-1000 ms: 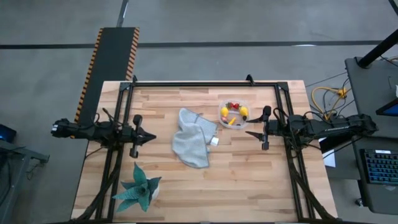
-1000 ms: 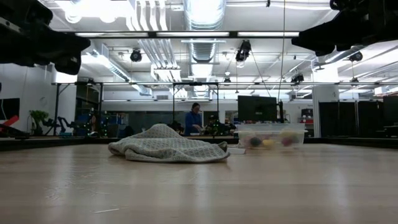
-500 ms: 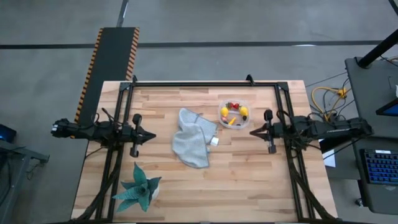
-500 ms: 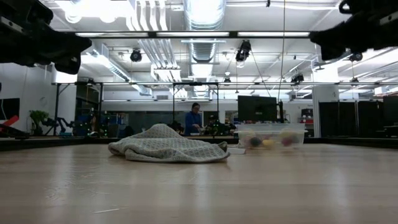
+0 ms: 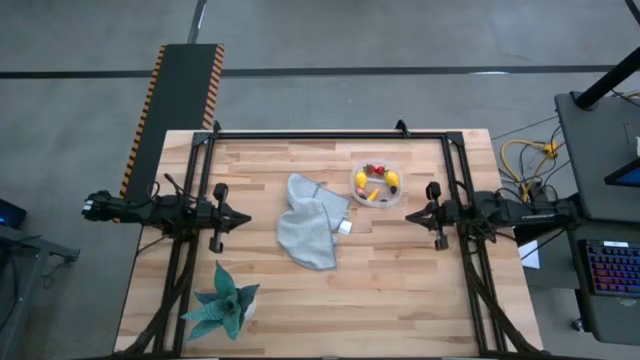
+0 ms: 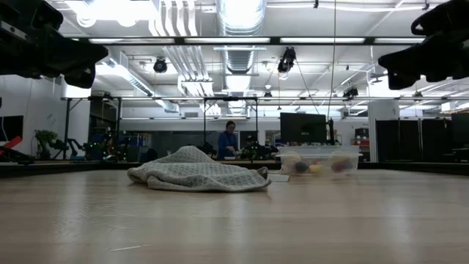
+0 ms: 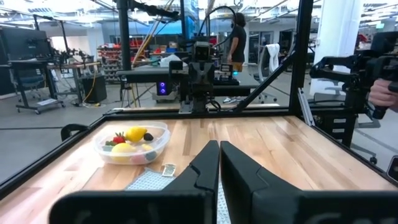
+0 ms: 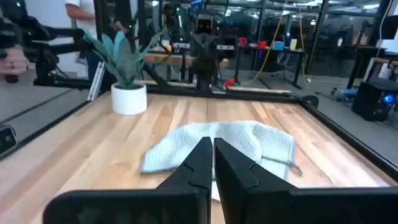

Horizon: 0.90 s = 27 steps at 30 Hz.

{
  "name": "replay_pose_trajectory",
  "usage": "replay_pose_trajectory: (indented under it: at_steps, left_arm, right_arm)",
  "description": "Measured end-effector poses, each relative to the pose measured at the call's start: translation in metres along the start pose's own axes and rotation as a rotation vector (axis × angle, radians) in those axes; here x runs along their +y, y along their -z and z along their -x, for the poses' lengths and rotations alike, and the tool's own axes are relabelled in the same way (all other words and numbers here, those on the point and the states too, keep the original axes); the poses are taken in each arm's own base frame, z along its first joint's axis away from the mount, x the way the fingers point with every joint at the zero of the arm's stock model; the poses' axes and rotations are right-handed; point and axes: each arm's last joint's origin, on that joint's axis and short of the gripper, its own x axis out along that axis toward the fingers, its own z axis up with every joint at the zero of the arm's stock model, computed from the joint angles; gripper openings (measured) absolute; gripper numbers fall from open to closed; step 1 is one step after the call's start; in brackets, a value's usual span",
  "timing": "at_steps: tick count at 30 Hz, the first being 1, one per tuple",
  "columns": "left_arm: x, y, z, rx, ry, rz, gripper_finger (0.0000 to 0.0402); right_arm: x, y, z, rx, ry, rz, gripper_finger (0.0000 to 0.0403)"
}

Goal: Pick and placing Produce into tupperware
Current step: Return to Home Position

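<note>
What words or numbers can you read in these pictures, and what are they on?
No word, number or brand can be read anywhere in these pictures.
Keyboard beside the table: the keys are too small to read.
Black ramp: only orange-and-black warning stripes along its edges, no writing.
Tupperware: no label shows.
White plant pot: no label shows.

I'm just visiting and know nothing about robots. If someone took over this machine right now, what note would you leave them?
Left gripper: shut, empty, over the table, left side.
Right gripper: shut, empty, over the right side.
Produce lies in the tupperware, by the cloth.
Done: no produce shows loose on the table.
Left: probably nothing but parking the arms.
</note>
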Motion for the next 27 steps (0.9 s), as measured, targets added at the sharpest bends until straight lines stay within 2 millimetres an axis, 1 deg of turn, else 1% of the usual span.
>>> replay_pose_trajectory:
  at_steps: [7, 13, 27]
  left_arm:
    - [-0.0002, 0.0015, -0.0003, 0.008, 0.002, -0.002, 0.0000]
    - [-0.0014, 0.0018, -0.0003, 0.007, 0.043, -0.002, 0.0000]
    - [-0.0015, 0.0037, -0.0007, 0.008, 0.043, -0.007, 0.0000]
  right_arm:
    - [0.0003, -0.0003, -0.0003, -0.006, -0.014, -0.002, 0.0008]
    - [0.0003, 0.0007, -0.0009, 0.003, -0.014, 0.033, 0.0008]
    - [0.0003, 0.0009, -0.0009, 0.004, -0.013, 0.050, 0.0008]
